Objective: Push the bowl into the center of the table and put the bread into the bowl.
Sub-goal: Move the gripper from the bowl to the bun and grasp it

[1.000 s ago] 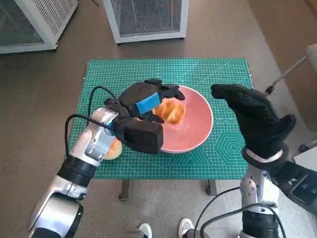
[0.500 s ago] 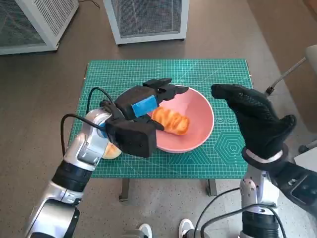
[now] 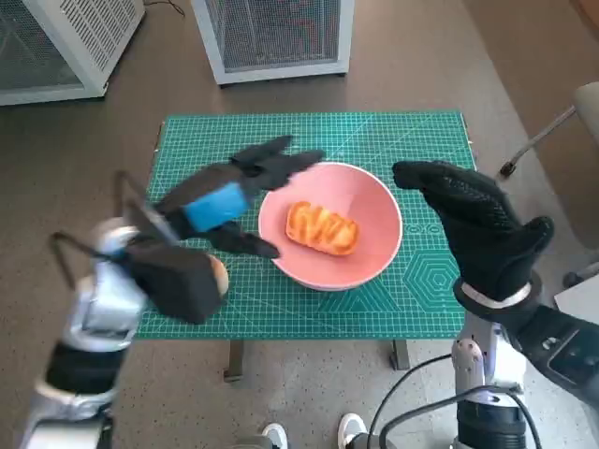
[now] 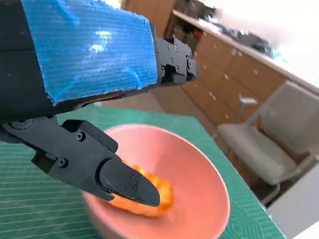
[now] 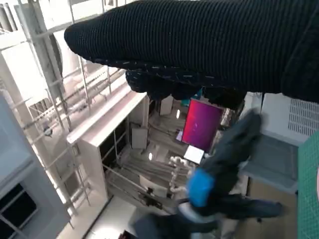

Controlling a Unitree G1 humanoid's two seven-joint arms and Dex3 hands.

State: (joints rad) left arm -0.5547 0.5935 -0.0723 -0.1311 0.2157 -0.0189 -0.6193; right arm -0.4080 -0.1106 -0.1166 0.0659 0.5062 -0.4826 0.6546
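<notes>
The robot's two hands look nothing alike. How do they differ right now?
The left hand is bare black with blue tape on its back; the right hand wears a black knitted glove. The left is blurred at the pink bowl's left rim; the right looks sharp and hangs beside the bowl's right rim. Both are open and hold nothing; the bread lies in the bowl.

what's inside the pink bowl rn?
One piece of bread lies in the pink bowl, nothing else visible. The left hand holds nothing; its fingers cover only the rim.
</notes>
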